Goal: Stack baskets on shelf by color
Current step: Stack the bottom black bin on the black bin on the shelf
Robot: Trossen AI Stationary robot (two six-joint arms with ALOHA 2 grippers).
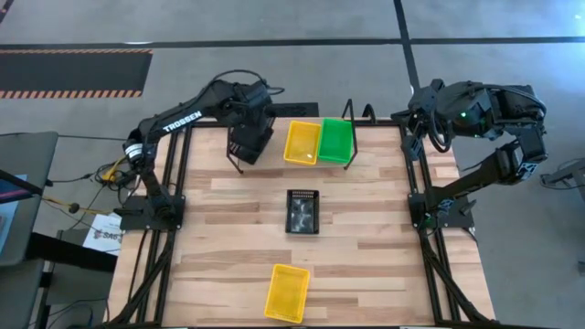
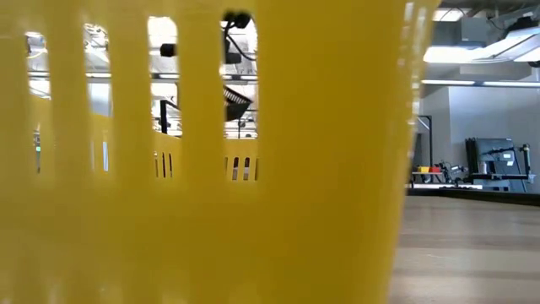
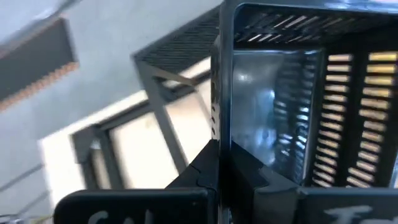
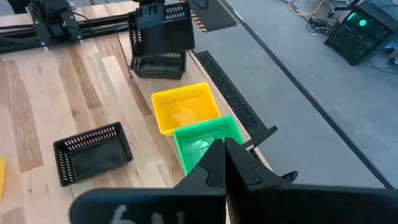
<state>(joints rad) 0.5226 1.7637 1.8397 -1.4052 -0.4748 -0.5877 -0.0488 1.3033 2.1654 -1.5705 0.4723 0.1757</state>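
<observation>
My left gripper point(image 1: 245, 128) is shut on a black basket point(image 1: 249, 144) and holds it in the air over the shelf's point(image 1: 351, 132) left end. In the right wrist view this basket point(image 4: 160, 28) is tilted above a second black basket point(image 4: 158, 65) that stands on the shelf. Beside that one, yellow point(image 1: 303, 142) and green point(image 1: 335, 139) baskets rest on the shelf by their bottoms. A third black basket point(image 1: 303, 211) sits mid-table. One yellow basket point(image 1: 286, 292) lies at the near edge. My right gripper point(image 4: 224, 155) is shut and waits at the far right corner. My left gripper holds the black basket by one side wall point(image 3: 221, 93), with one finger point(image 3: 208, 163) outside the wall and the other inside the hollow. The basket is lifted clear and tilted, its open side turned toward the wrist camera.
In the low view the near yellow basket point(image 2: 211, 169) fills most of the picture, and the held black basket point(image 2: 236, 101) shows only through its slots. Bare wood lies left and right of the mid-table basket. The black table frame point(image 1: 411, 183) borders both sides.
</observation>
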